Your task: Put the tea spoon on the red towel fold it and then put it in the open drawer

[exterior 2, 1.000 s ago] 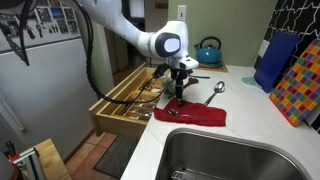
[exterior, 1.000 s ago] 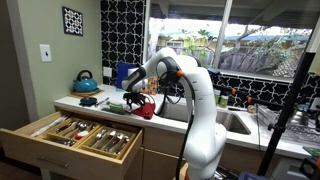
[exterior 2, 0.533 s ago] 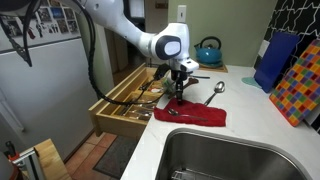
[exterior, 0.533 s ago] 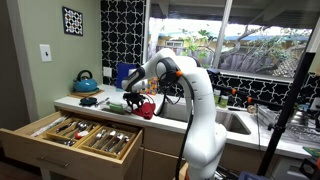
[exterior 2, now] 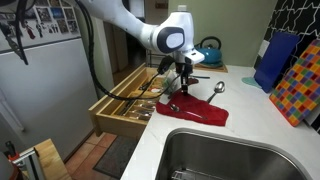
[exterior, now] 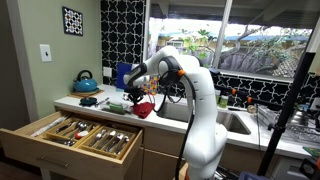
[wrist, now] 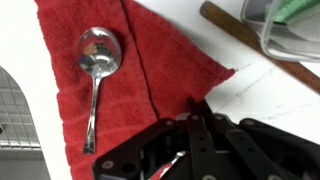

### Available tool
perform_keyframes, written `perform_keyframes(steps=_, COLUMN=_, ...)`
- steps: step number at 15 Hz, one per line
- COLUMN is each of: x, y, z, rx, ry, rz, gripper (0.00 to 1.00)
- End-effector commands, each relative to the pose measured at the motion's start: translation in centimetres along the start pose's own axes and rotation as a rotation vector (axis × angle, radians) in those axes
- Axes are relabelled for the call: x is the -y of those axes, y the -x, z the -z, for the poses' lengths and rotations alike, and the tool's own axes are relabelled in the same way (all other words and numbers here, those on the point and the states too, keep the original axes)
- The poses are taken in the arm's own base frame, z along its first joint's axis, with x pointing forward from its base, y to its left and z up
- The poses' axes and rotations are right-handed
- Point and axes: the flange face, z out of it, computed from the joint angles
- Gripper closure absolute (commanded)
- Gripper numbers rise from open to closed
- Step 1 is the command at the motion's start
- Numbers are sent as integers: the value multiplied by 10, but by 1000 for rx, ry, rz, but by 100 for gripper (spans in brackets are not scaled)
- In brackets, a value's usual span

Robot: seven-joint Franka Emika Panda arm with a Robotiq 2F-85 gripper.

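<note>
Red soft towel (wrist: 150,70) lies on the white table (wrist: 280,110), one edge pinched in our fully closed hand (wrist: 197,112). The small steel teaspoon (wrist: 95,75) rests on it beside the hand, bowl away, handle alongside; we judge the fold should sweep sideways across it.

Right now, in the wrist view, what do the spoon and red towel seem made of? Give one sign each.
The spoon is probably polished metal; its bowl is shiny and reflective. The red towel is soft cloth, perhaps terry; matte and faintly ribbed.
</note>
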Motion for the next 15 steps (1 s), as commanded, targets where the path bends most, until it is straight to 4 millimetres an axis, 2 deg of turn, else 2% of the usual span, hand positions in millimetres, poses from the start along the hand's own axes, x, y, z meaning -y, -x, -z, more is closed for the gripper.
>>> perform_keyframes(steps=1, x=2, y=-7, z=14, rx=-27, ry=-78, rz=-6, gripper=99)
perform_keyframes(steps=4, x=-3, y=-7, z=26, rx=-52, ry=-109, rz=-16, gripper=99)
perform_keyframes(steps=6, x=-12, y=-4, z=27, rx=-53, ry=-56, rz=-10, gripper=99)
perform_keyframes(steps=15, x=-42, y=9, z=1, rx=-30, ry=205, rz=-76, gripper=99)
